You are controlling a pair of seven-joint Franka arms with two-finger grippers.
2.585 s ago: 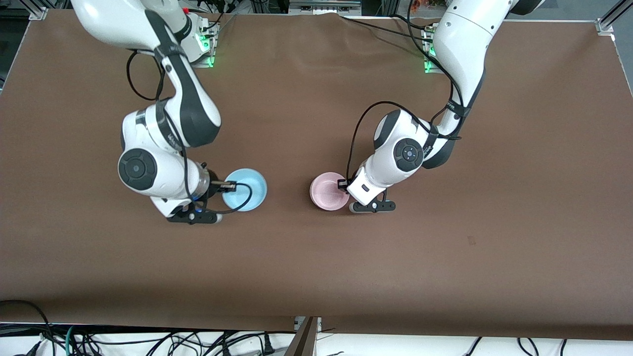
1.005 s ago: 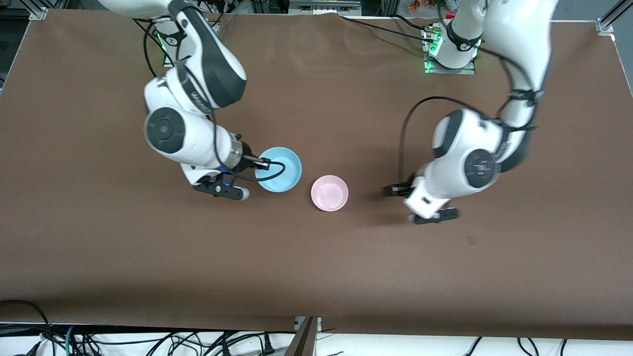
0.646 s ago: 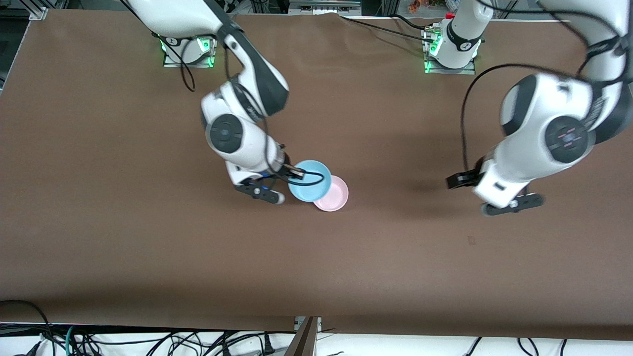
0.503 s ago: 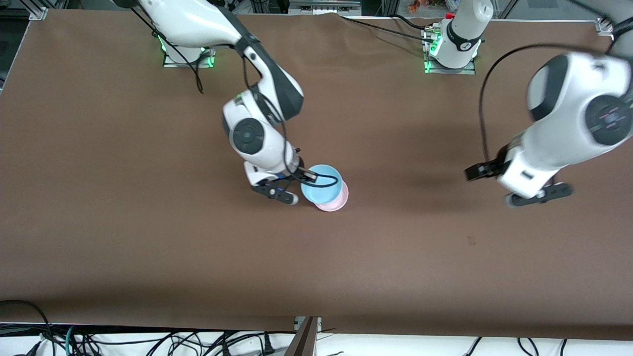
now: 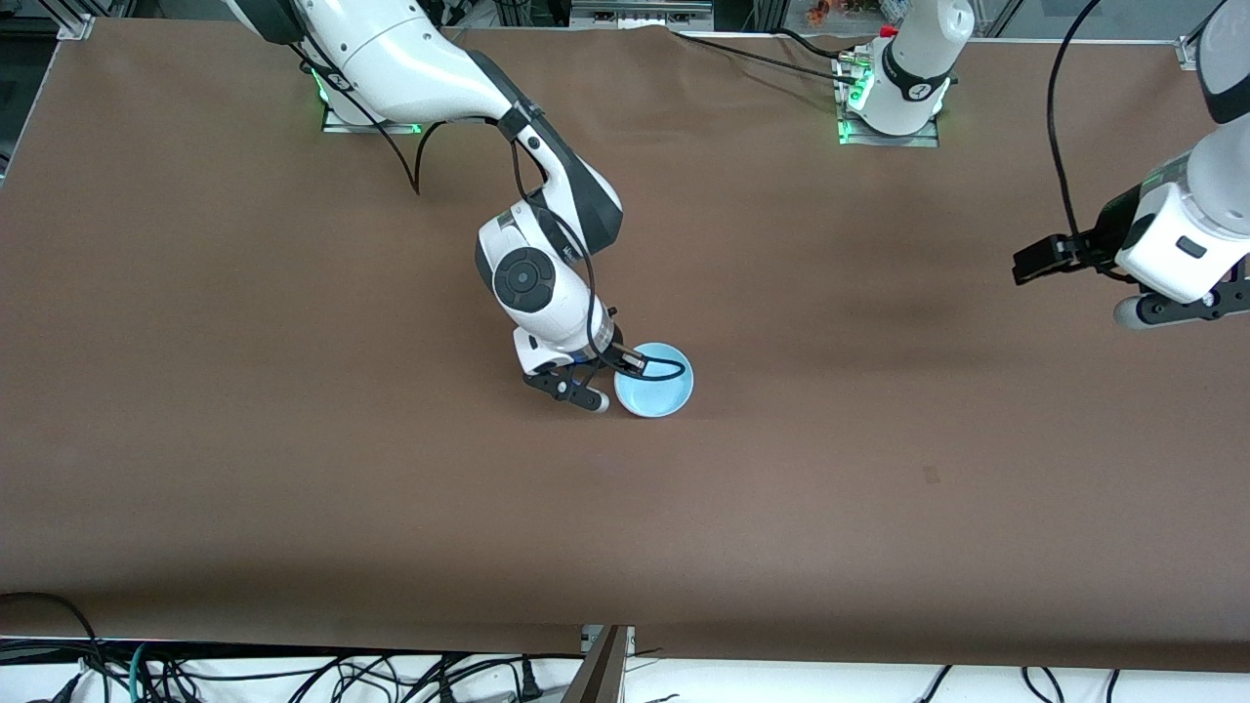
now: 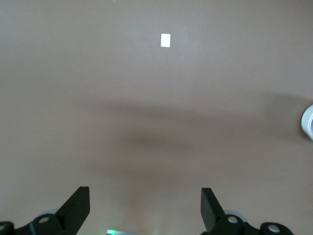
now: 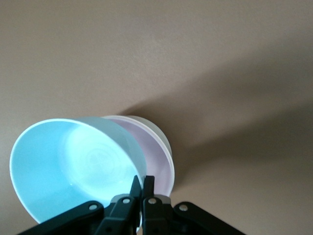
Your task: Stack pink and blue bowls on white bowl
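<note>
Sky-blue glaze marks the item in hand: the blue bowl [image 5: 656,379] is clamped at its rim by the right gripper [image 5: 625,363], the two fingers [image 7: 142,188] pressed together on the thin wall. In the front view the bowl hangs directly over the stack at mid-table and hides it completely. The right wrist view shows more: the blue bowl [image 7: 73,166] is tilted, its mouth leaning away from the stack, and the pink bowl [image 7: 159,156] sits just beside and partly beneath it, nested in the white bowl [image 7: 161,134], whose pale outer wall shows under the pink rim. The governing relation is thus vertical, with the pink bowl's open mouth below the held bowl and slightly off toward the side held by the gripper. In my judgement the blue bowl needs levelling and a small shift over the pink rim before release; dropped while tilted, it may lodge crooked. The left gripper [image 6: 145,208] waits over bare brown table [image 5: 879,488] toward the left arm's end, well apart from the stack, fingers spread and empty.
</note>
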